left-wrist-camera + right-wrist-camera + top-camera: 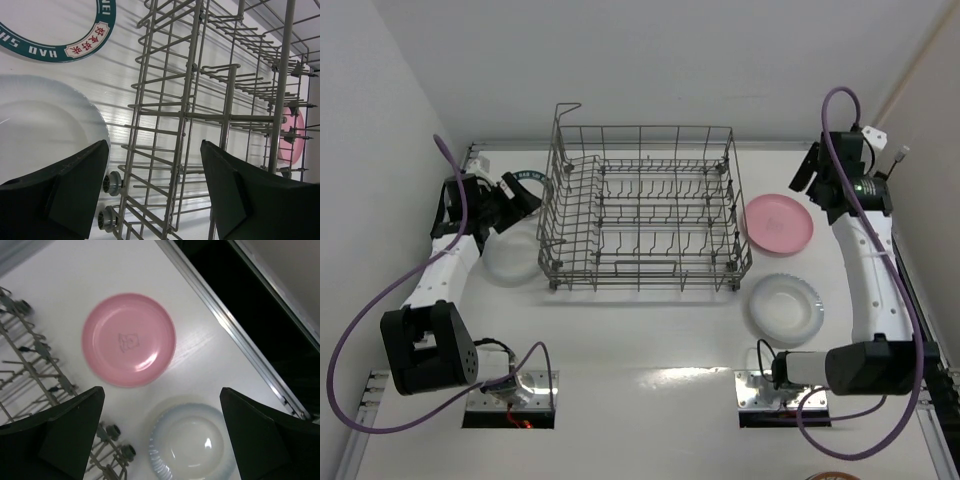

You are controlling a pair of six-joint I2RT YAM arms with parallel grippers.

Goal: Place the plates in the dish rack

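Top external shows the dish rack (640, 205) bare, pink plate (778, 222) and whitish plate (786, 307) lying at its 3 and 4 o'clock, lettered plate (82, 47) and second whitish plate (508, 256) at 9, left claw (155, 145) and right claw (162, 395) gaping empty, so flat rims may slip a pinch.

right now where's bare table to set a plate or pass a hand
Free: the wide strip of table between the near side of the dish rack and the arm bases. Crowded: left of the rack, lettered plate, left whitish plate and left gripper; right of it, pink plate, right whitish plate, right gripper.
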